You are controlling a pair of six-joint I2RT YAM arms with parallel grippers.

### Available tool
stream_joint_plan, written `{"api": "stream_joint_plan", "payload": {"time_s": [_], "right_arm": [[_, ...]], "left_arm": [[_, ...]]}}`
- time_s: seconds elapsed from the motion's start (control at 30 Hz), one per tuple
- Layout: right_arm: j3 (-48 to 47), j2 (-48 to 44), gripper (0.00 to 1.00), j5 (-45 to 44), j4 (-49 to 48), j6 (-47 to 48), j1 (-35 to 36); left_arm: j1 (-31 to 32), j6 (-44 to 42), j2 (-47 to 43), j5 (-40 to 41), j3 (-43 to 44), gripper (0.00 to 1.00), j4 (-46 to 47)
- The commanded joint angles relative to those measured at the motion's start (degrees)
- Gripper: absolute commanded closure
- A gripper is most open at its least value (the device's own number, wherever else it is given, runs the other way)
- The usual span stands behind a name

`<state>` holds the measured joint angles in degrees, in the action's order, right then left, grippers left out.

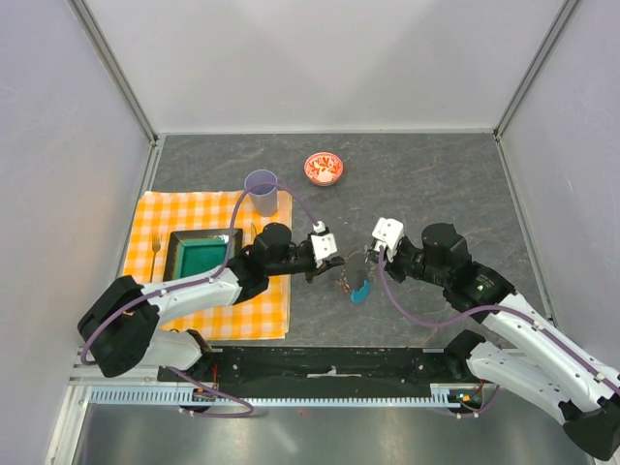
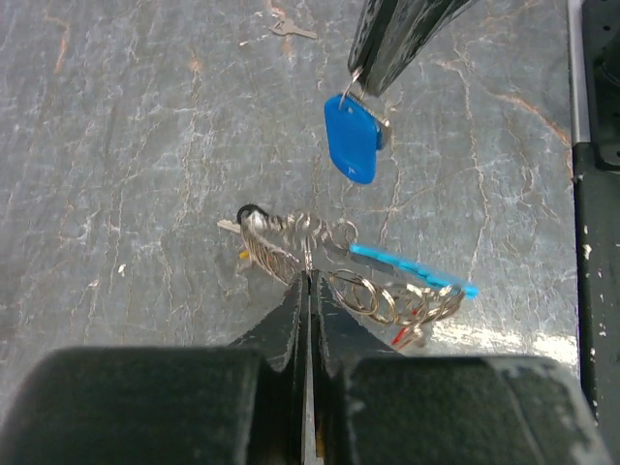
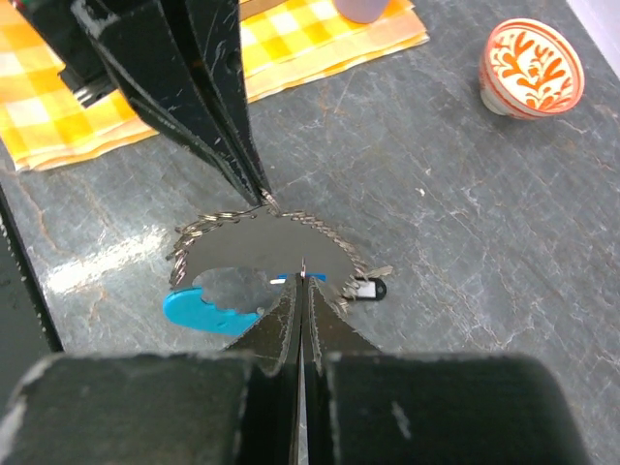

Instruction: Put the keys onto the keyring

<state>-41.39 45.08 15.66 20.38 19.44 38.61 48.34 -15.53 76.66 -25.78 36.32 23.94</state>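
The keyring (image 2: 281,247) is a loop of grey chain with a bright blue crescent fob (image 2: 412,267), part lifted off the dark table. My left gripper (image 2: 308,276) is shut on the chain at its near side; in the right wrist view its fingertips (image 3: 260,194) pinch the loop's far edge (image 3: 218,221). My right gripper (image 3: 303,279) is shut on the small ring of a blue-tagged key (image 2: 351,141), which hangs just above the loop. A black-and-white key (image 3: 364,288) and a red one (image 2: 411,334) hang on the chain. The grippers (image 1: 334,263) (image 1: 371,256) face each other across the loop.
A loose small key (image 2: 291,29) lies on the table beyond the ring. A red-and-white bowl (image 1: 324,168) stands at the back. To the left an orange checked cloth (image 1: 155,218) bears a purple cup (image 1: 261,190), a green tray (image 1: 203,257) and a fork (image 1: 155,254).
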Motion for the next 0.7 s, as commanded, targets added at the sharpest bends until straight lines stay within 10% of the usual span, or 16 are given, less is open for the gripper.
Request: {"api": "stream_joint_plan", "payload": {"time_s": [0.0, 0.67], "right_arm": [[-2.7, 1.4, 1.0, 2.5, 2.0, 4.4, 1.6], [-0.5, 6.5, 1.0, -2.0, 0.3, 10.0, 8.2]], "left_arm": [[0.0, -6.4, -2.7, -4.5, -0.5, 0.98, -1.3], [1.8, -8.7, -2.0, -6.8, -0.8, 0.98, -1.5]]}}
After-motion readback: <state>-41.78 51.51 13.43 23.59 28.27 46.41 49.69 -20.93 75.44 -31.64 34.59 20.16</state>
